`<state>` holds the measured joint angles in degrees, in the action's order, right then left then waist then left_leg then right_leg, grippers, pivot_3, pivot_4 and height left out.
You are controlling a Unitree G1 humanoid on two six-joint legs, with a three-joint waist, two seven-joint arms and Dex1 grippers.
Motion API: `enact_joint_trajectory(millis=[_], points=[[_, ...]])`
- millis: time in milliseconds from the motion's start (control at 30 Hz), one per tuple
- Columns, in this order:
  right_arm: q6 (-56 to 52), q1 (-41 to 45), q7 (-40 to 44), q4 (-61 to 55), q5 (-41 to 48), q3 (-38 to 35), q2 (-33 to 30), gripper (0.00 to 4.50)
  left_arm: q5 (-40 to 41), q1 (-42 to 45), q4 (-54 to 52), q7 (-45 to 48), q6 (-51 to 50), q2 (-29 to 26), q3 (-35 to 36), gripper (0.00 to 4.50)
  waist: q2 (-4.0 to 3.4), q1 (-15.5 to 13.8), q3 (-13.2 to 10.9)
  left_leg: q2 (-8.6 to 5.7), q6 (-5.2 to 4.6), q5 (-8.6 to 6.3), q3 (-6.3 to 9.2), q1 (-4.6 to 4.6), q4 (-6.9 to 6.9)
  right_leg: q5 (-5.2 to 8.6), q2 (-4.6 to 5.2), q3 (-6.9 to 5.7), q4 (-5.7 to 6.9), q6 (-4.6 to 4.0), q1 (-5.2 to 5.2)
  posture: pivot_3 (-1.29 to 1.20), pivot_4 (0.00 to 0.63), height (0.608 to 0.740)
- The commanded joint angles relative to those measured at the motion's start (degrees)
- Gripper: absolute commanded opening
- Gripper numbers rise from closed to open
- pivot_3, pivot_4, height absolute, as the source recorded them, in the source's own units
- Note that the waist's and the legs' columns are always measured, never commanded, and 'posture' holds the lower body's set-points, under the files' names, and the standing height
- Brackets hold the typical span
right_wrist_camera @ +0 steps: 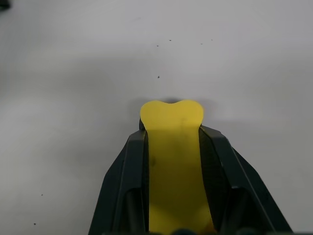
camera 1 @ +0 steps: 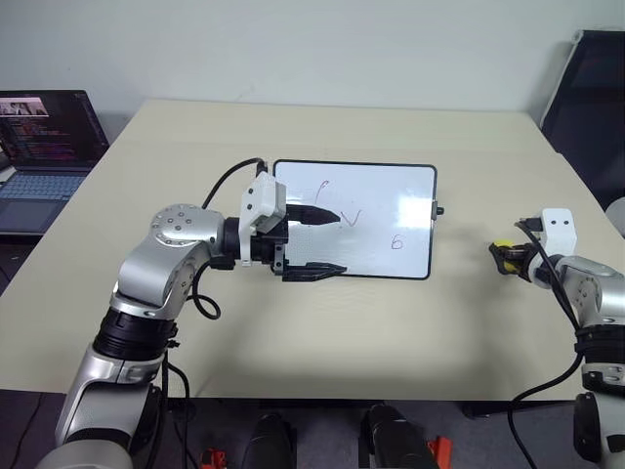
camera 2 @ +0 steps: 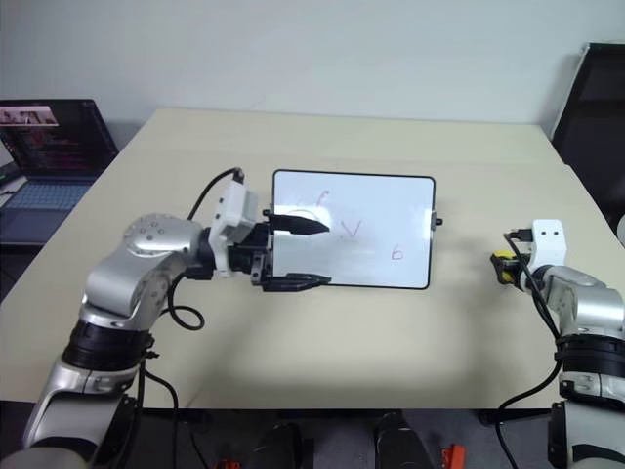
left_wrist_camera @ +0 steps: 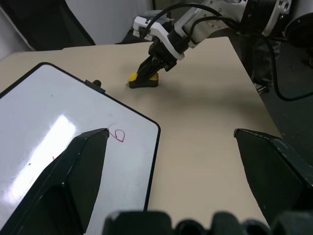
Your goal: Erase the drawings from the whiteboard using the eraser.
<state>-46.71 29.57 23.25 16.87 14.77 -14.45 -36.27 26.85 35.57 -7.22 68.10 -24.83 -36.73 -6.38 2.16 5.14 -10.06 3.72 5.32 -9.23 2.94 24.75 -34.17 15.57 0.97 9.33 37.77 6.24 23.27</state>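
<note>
The whiteboard (camera 1: 391,195) lies flat in the middle of the table, bearing thin red drawings: a curved stroke (camera 1: 322,183), a "v" (camera 1: 350,217) and a "6" (camera 1: 396,241). My left gripper (camera 1: 340,242) hovers open over the board's left part, one finger above the board and the other at its near edge. Right of the board, the yellow eraser (camera 1: 502,246) with its dark underside rests on the table. My right gripper (right_wrist_camera: 171,128) is shut on the eraser (right_wrist_camera: 171,161), its fingers pressed against both sides. In the left wrist view the right gripper (left_wrist_camera: 149,71) grips the eraser (left_wrist_camera: 143,80) from above.
An open laptop (camera 1: 44,147) sits off the table's far left corner. A dark chair (camera 1: 591,98) stands at the far right. The beige table (camera 1: 195,137) has bare surface all round the board.
</note>
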Motion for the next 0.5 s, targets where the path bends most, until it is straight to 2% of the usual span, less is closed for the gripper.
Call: enact_joint_trajectory(millis=[33,267,433,500], points=[[-0.76,-2.58,-0.69,-8.77,1.17,-1.92,-0.16,1.10,0.82,-2.48,-4.41,-3.13,-1.85,-1.56,3.49,4.50,-0.01,-0.05,-0.01,0.00,0.00,0.00,0.01,0.00,0.01,0.00,0.00,-0.01,0.00,0.00,0.00,0.00,0.150,0.740],[-6.58,-12.38,-3.09,-31.76,5.34,-6.44,1.53,1.09,2.35,-12.15,-13.05,-9.49,-6.45,-4.06,8.26,4.50,-0.03,-0.31,-0.02,0.01,0.00,0.00,0.17,0.04,0.08,0.11,0.02,-0.19,0.02,-0.10,0.00,0.00,0.150,0.740],[-13.68,-17.40,-5.90,-50.06,10.21,-9.13,5.24,1.09,2.33,-14.75,-14.89,-13.22,-7.70,-3.77,9.62,4.50,-0.03,-0.31,-0.02,0.01,0.01,0.00,0.25,0.02,0.01,0.27,0.02,-0.25,0.12,-0.39,0.00,0.00,0.150,0.740],[-15.92,-18.80,-6.63,-56.94,12.82,-7.97,7.33,1.09,1.74,-15.32,-14.40,-13.57,-7.05,-3.77,9.40,4.50,-0.03,-0.35,-0.02,0.01,0.01,0.01,0.26,0.02,-0.09,0.28,0.02,-0.25,0.13,-0.43,-0.03,0.00,0.150,0.740]])
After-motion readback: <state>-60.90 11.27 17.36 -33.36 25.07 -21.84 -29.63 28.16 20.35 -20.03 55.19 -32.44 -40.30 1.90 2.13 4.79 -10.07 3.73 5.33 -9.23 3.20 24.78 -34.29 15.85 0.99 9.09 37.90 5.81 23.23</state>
